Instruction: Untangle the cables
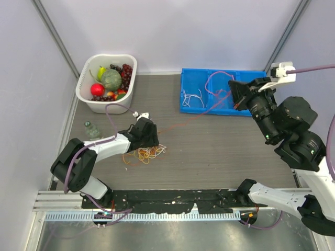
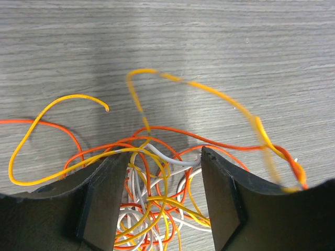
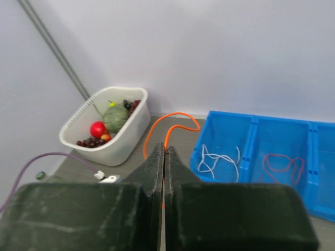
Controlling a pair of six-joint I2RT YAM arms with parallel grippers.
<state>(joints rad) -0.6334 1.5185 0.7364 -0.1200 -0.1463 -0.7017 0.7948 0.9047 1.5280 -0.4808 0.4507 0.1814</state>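
The cables form a loopy tangle [image 1: 146,152] of orange, yellow and white wires on the table. My left gripper [image 1: 149,140] is open just above and behind it. In the left wrist view, the left gripper [image 2: 165,157] stands astride the tangle [image 2: 152,209], wires lying between the two fingers [image 2: 104,198]. My right gripper [image 1: 234,95] hangs over the blue tray and is shut on one orange cable [image 1: 193,117] that runs taut back to the tangle. In the right wrist view, the right gripper [image 3: 165,150] pinches this cable [image 3: 172,116], whose free end loops beyond the tips.
The blue tray [image 1: 246,112] at the back right holds white strands [image 1: 193,98] and a reddish strand [image 1: 219,79]; it also shows in the right wrist view [image 3: 251,125]. A white basket [image 1: 104,107] of fruit stands back left. A small bottle [image 1: 91,129] lies beside the left arm.
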